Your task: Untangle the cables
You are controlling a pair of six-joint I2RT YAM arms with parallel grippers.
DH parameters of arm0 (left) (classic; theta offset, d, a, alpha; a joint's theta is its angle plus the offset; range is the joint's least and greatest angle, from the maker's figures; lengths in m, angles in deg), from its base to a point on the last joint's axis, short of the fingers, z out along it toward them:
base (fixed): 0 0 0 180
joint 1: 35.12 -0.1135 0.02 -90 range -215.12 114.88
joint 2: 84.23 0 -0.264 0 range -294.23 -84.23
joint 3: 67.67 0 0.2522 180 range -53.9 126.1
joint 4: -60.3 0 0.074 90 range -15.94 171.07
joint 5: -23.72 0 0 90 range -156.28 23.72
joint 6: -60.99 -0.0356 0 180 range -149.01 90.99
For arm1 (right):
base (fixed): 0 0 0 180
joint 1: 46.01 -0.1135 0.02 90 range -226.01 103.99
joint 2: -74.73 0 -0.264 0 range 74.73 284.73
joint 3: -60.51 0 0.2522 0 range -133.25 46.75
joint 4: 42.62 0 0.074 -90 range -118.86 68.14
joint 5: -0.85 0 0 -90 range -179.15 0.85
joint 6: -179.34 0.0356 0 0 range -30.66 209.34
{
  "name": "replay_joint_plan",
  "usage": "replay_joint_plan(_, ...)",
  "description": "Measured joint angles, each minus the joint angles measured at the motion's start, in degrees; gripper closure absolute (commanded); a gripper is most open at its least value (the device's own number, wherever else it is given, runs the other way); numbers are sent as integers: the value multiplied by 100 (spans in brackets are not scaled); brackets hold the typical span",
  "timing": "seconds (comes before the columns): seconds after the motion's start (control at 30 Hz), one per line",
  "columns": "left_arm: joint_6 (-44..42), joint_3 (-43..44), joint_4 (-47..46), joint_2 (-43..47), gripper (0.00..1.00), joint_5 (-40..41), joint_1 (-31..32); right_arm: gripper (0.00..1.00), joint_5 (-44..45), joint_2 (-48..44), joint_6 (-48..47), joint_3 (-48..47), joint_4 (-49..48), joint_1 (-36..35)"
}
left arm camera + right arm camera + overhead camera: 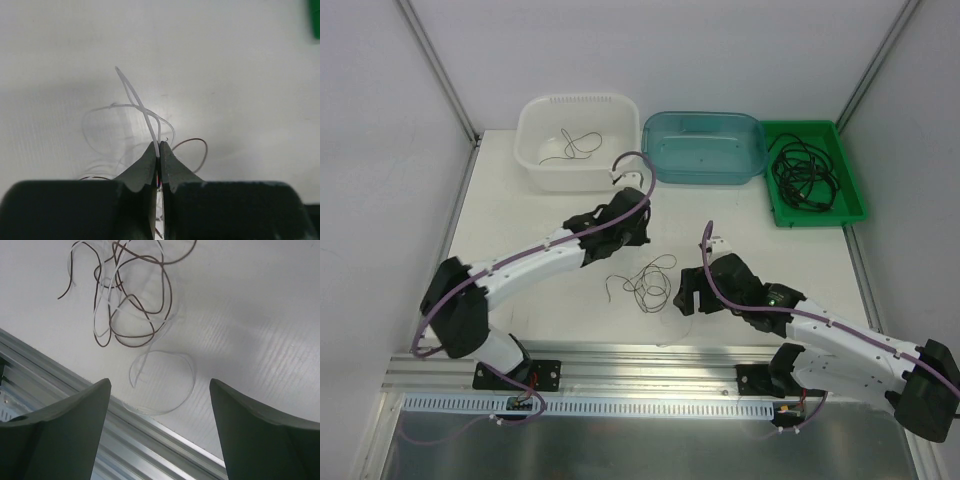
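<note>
A loose tangle of thin cables [646,284] lies mid-table between the two arms: a dark brown wiry one [165,290] looped with a thin white one [192,371]. My left gripper [159,145] is shut on the white cable [137,102], which rises in a narrow loop beyond the fingertips; a brown loop [200,142] lies just to the right. In the top view the left gripper [636,236] sits just behind the tangle. My right gripper [682,294] stands open at the tangle's right, and its fingers [159,382] frame a white loop with nothing between them.
At the back stand a white bin [535,125] holding a dark cable [575,145], a teal bin [705,150], and a green tray [850,195] with black cables [805,175]. The aluminium rail [650,355] runs along the table's near edge, close under the right gripper.
</note>
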Motion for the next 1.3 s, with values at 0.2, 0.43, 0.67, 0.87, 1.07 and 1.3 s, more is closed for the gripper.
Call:
replay_joint_plan(0.2,-284,76,83,1606,100,-264,0,27,-144,933,131,-26,-706,0)
replay_joint_plan(0.43,-376,22,356,2465,100,-568,-17,43,-446,2243,317,-299,-1523,-4)
replay_joint_plan(0.67,-546,-7,785,3311,99,-695,-142,48,-525,1998,166,-326,-1550,-4)
replay_joint_plan(0.87,-560,-13,909,3600,99,-776,-203,46,-686,807,-721,-461,-1292,-4)
replay_joint_plan(1.07,-549,-61,929,3464,99,-1040,-203,46,-1027,503,-1593,-1237,-1207,-4)
replay_joint_plan(1.3,-535,-68,1025,3442,100,-1279,-203,46,-1296,859,-2295,-1989,-1235,83)
